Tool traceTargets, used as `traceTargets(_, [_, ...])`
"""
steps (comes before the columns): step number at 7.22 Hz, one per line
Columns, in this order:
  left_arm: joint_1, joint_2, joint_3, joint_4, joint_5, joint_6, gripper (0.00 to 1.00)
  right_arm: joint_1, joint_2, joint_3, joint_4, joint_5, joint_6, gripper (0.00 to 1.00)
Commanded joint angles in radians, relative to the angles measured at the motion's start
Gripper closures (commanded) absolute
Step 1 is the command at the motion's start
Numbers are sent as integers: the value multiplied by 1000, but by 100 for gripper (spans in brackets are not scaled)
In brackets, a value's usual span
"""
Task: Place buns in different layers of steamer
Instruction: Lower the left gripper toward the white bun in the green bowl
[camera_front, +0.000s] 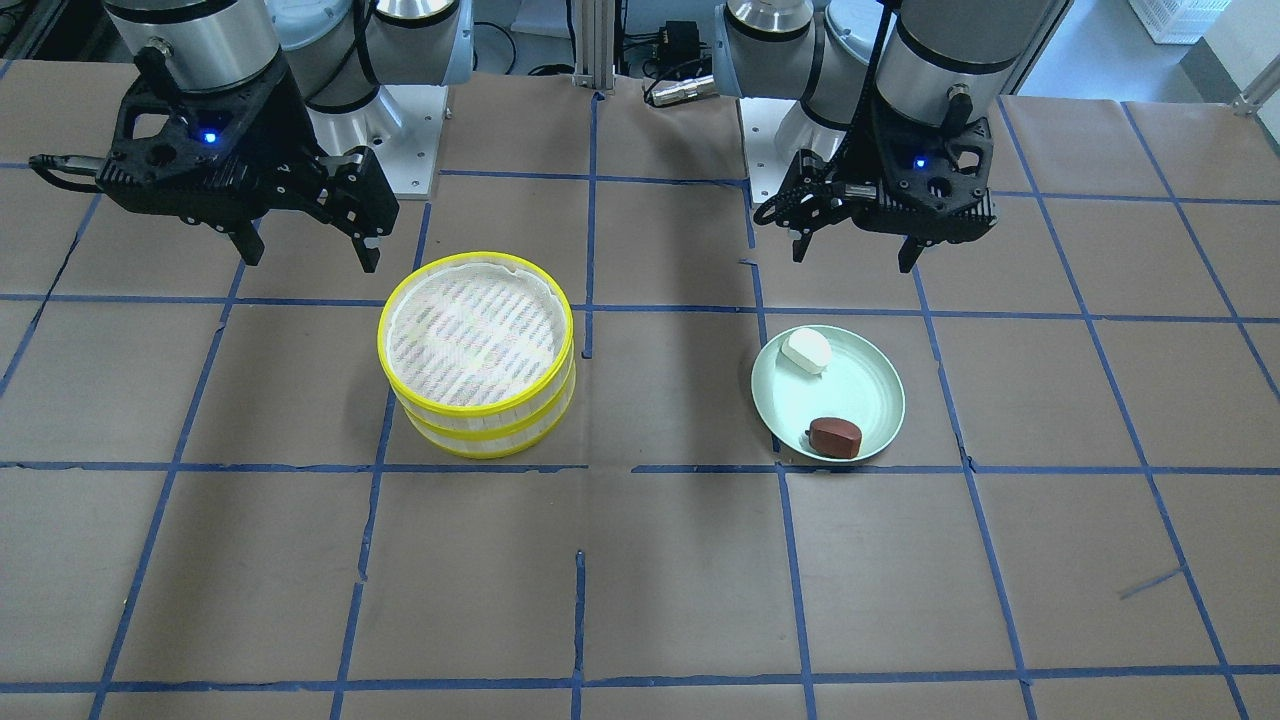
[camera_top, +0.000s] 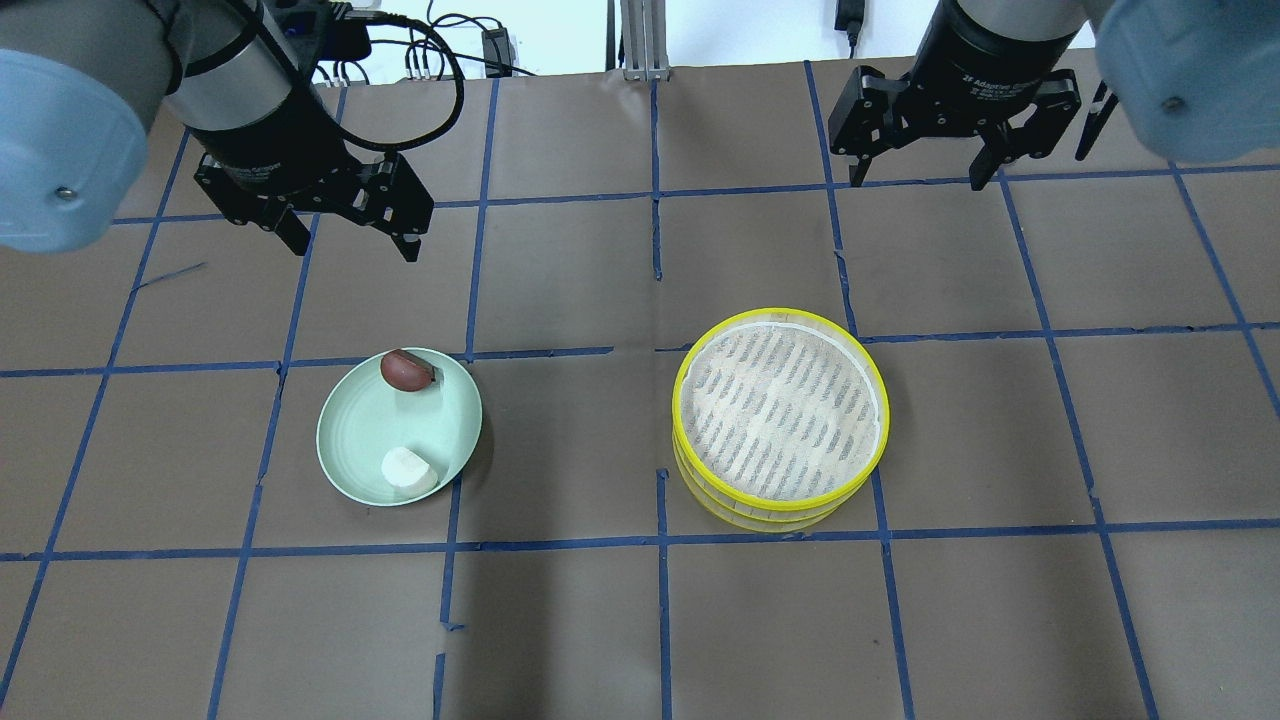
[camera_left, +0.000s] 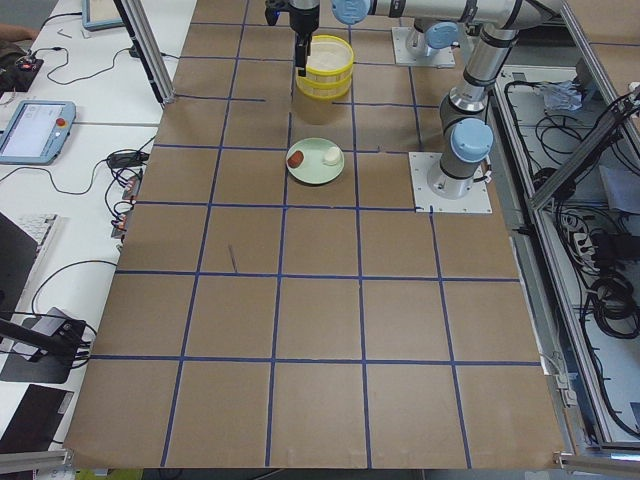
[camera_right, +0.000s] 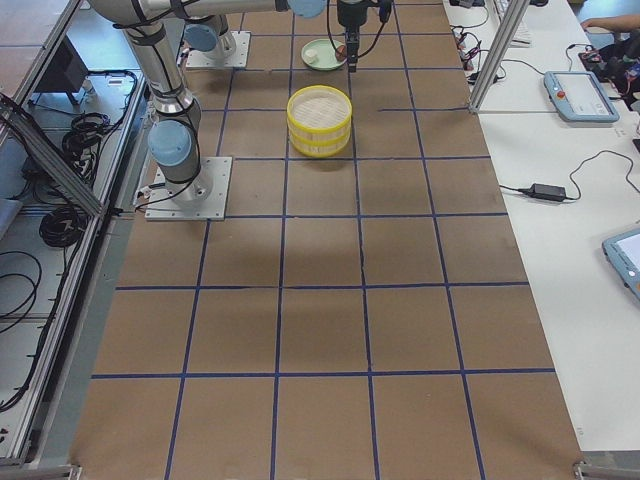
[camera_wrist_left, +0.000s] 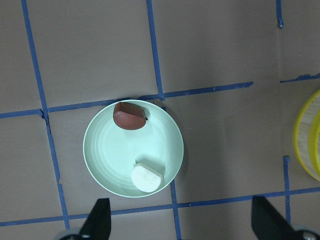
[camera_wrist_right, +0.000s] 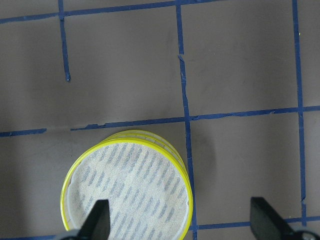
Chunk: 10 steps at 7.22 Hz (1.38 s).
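The white bun (camera_front: 806, 351) and the reddish-brown bun (camera_front: 835, 437) lie on a pale green plate (camera_front: 870, 385). They also show in the overhead view, white (camera_top: 408, 470) and brown (camera_top: 404, 369), and in the left wrist view, white (camera_wrist_left: 147, 177) and brown (camera_wrist_left: 130, 115). The two steamer tiers are stacked, the top tier (camera_front: 476, 335) empty on the bottom tier (camera_front: 480, 446). My left gripper (camera_front: 855, 250) (camera_top: 352, 240) hangs open and empty above the table behind the plate. My right gripper (camera_front: 310, 258) (camera_top: 918, 180) hangs open and empty behind the steamer (camera_top: 780, 410).
The table is brown paper with a blue tape grid (camera_top: 655, 350). The plate (camera_top: 350, 440) and the steamer (camera_wrist_right: 127, 197) stand about one grid square apart. The robot bases (camera_front: 400, 130) stand at the table's back edge.
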Motion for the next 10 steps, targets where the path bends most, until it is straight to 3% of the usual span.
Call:
traceTargets(1, [0, 2, 0, 1, 0, 0, 0, -1, 0, -2, 0, -1, 0, 0])
traceTargets(5, [22, 14, -10, -10, 3, 97, 0, -1, 0, -2, 5, -6, -2, 0])
traceTargets(7, [142, 5, -57, 2, -3, 216, 0, -1, 0, -3, 6, -3, -2, 0])
traceTargets(10, [184, -38, -71, 36, 1, 225, 0, 2, 0, -2, 11, -4, -5, 0])
